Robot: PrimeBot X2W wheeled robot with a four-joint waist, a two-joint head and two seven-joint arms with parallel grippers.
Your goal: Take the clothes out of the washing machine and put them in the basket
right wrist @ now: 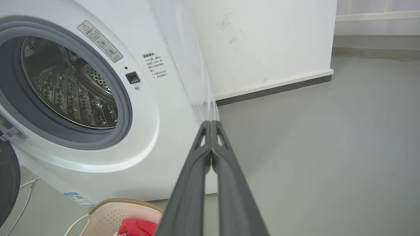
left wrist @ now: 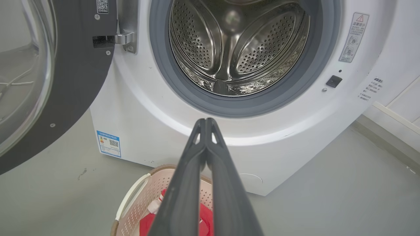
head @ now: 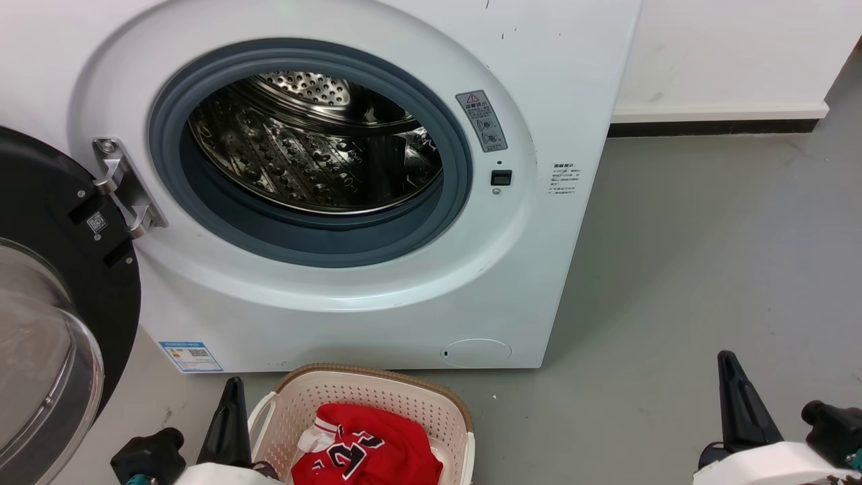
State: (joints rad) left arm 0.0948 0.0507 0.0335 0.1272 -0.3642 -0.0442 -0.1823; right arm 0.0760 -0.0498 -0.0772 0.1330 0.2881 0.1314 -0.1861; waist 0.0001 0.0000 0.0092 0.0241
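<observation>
Seems all but done, judging from the lie of things. Finds no cloth in the perforated drum (head: 316, 148) of the washing machine (head: 377, 296): bare steel in the head view, and bare steel again down to the lower lip in the left wrist view. Cannot rule out a scrap tucked behind the grey ring at 6 o'clock of the opening. Shows the door (head: 67, 269) swung wide at 9 o'clock of that opening.

Places the clothes (head: 377, 448) inside the basket (head: 377, 372), down on the floor (head: 673, 269) at 6 o'clock of the machine's front and near it. Shows a red heap with black, white-edged numerals and a bit of white trim uppermost. Cannot tell whether one garment or two. Sees no cloth draped over the rim.

As for the left gripper (left wrist: 206, 122): pressed together, clamped on nothing, just beside the basket at its 9 o'clock, pointing to 12 o'clock at the machine, with the clothes toward 6 o'clock of its tips in the left wrist view.

As for the right gripper (right wrist: 211, 124): likewise closed tight and carrying nothing, well apart from the basket at its 3 o'clock, with the clothes toward 7 o'clock of its tips in the right wrist view.

Leaves, at most, a last look into the drum.
</observation>
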